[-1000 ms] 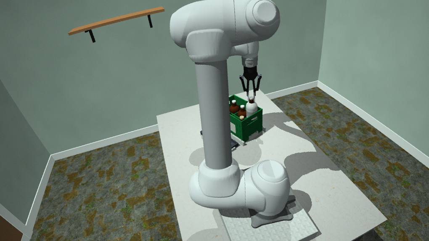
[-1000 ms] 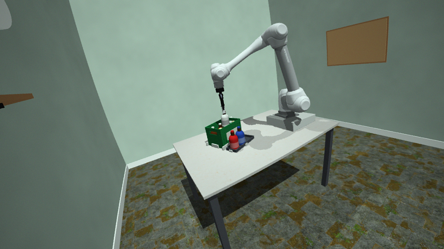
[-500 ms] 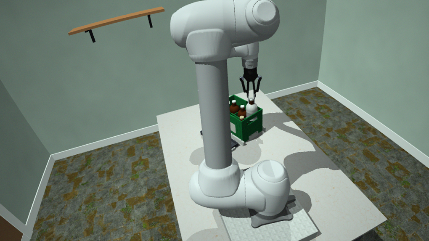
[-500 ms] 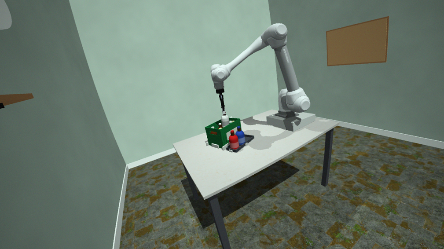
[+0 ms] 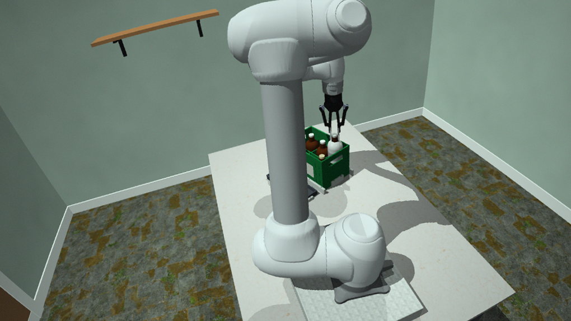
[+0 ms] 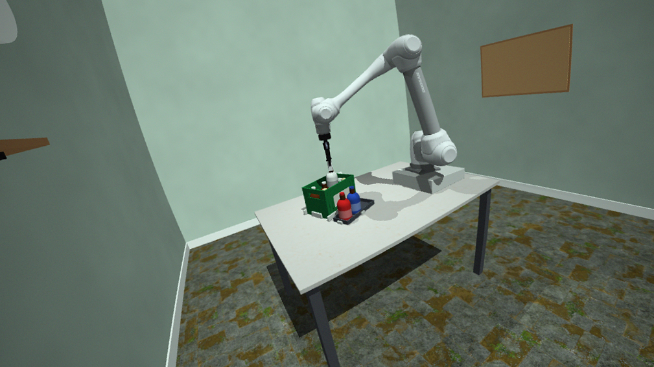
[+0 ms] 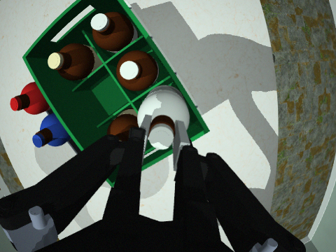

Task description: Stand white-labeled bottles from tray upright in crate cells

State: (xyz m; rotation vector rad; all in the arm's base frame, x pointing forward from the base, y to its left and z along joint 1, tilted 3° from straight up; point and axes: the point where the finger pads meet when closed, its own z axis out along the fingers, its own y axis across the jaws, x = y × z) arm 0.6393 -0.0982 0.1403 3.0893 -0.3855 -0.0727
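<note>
One white bottle (image 7: 164, 108) is clamped by its neck between the fingers of the end effector (image 7: 159, 137), which points straight down from the arm (image 6: 361, 81) over the green crate (image 7: 63, 38). The bottle hangs upright over the crate's corner cell, its body partly below the rim and close to the crate's outer wall. Three brown bottles (image 7: 133, 70) with pale caps stand in cells further along the crate, and a fourth brown bottle (image 7: 122, 124) shows in the cell next to the white one, half hidden by a finger. One middle cell shows only its green floor.

Beside the crate, on the side away from the white bottle, a red bottle (image 6: 343, 206) and a blue bottle (image 6: 354, 200) stand upright on a dark tray (image 6: 366, 205) that lies just against the crate. The crate sits near the counter's (image 6: 361, 235) far edge from the arm's base plate (image 5: 401, 312), with bare surface between the crate and the base. The counter stands on dark legs over a mottled grey and brown floor (image 6: 515, 316). Green walls close the room, carrying a wooden shelf (image 5: 154, 26) and a cork board (image 6: 526, 63).
</note>
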